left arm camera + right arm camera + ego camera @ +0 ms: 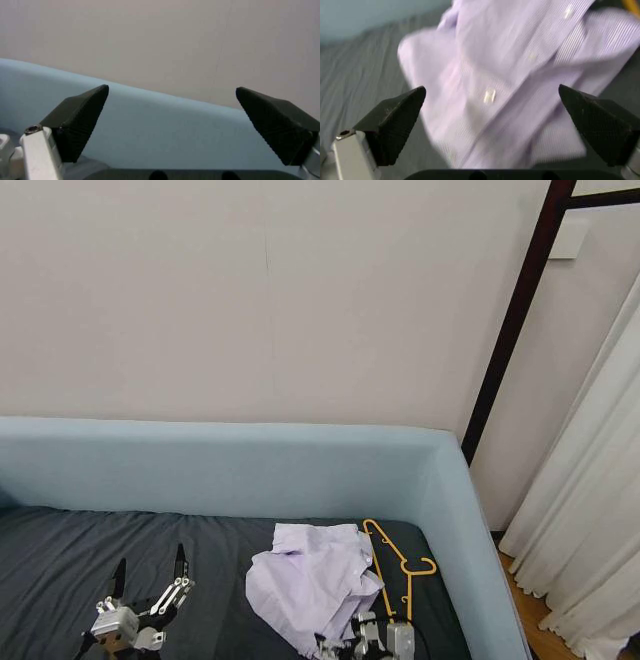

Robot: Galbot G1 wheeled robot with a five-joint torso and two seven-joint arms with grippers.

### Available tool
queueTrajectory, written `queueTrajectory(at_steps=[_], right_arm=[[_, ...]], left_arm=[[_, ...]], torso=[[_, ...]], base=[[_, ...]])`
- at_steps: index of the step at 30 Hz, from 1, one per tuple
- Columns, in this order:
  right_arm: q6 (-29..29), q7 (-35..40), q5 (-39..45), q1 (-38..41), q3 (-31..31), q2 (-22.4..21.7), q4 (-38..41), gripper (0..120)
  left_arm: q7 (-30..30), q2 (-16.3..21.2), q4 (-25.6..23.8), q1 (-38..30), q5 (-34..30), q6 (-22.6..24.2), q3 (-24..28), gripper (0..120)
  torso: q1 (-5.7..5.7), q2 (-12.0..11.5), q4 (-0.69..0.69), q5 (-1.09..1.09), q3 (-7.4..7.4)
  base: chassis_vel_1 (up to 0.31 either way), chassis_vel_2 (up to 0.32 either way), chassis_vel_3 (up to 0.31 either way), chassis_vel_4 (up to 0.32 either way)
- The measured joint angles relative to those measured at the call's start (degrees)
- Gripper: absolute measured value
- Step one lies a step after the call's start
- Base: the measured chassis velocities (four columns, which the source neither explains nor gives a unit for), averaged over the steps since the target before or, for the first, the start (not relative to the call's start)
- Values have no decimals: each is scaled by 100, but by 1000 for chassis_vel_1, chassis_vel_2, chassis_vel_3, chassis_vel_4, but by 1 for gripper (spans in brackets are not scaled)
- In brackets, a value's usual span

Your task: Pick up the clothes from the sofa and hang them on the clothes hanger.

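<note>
Plain off-white wall [250,300] across the back. Light blue sofa [250,470] below it: backrest spans the head view, right armrest runs toward the camera. Its dark grey seat cushion [60,560] fills the lower part.

White curtain [590,520] hangs at far right, past the armrest. A dark rack pole [515,320] leans up along the wall between sofa corner and curtain.

Lavender striped shirt [312,575] lies crumpled on the seat cushion, toward the sofa's right end and near the armrest. Buttons are visible on it in the right wrist view [510,86], though blurred.

Yellow hanger [398,558] lies flat on the cushion just beside the shirt, on its right, between shirt and armrest. Whether its lower arm touches the shirt edge or slips under it cannot be told.

Left tool [150,558] sits low over bare cushion, well left of the shirt. In the left wrist view [172,88] it points at the sofa back, jaws spread wide, nothing held.

Right tool [491,87] is directly over the shirt, jaws spread wide, nothing gripped. Contact with the fabric cannot be told.
</note>
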Motion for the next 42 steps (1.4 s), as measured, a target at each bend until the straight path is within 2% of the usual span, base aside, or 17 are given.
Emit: queueTrajectory(at_steps=[4, 9, 17, 20, 25, 33, 37, 41, 42], right_arm=[[94, 53, 171, 183, 361, 300, -399, 100], [113, 62, 250, 376, 818, 576, -994, 100], [27, 235, 459, 579, 1167, 830, -1590, 100], [-230, 503, 1057, 621, 1433, 956, -1672, 100], [-394, 662, 1418, 636, 1619, 1133, -1738, 100], [-409, 494, 1226, 589, 1646, 1382, -2024, 100], [-226, 259, 980, 670, 1640, 1505, -2328, 99], [87, 39, 755, 767, 1614, 1571, -2504, 84], [87, 39, 755, 767, 1614, 1571, -2504, 84]], left_arm=[[41, 190, 144, 18, -102, -12, -192, 100], [106, 346, 82, 35, -236, 72, -323, 100], [112, 317, -38, 93, -224, 105, -346, 100], [111, 291, -94, 139, -203, 97, -388, 100], [107, 252, -147, 160, -166, 87, -395, 100], [94, 241, -197, 163, -125, 84, -377, 100], [82, 229, -218, 175, -109, 67, -380, 100], [71, 212, -226, 213, -99, 17, -412, 100], [71, 212, -226, 213, -99, 17, -412, 100]], torso=[[0, 0, 1, 0, 0], [1, 0, -1, 1, 0], [1, 0, -1, 0, 0], [1, 0, -1, 0, 0], [1, 0, 0, 0, 0], [0, 0, 0, 0, 0], [0, 0, 0, 0, 0], [1, 0, 0, 0, 0], [1, 0, 0, 0, 0]], base=[[0, 0, 0, 0], [0, 0, 0, 0], [0, 0, 0, 0], [0, 0, 0, 0], [0, 0, 0, 0], [0, 0, 0, 0], [0, 0, 0, 0], [0, 0, 0, 0], [0, 0, 0, 0]])
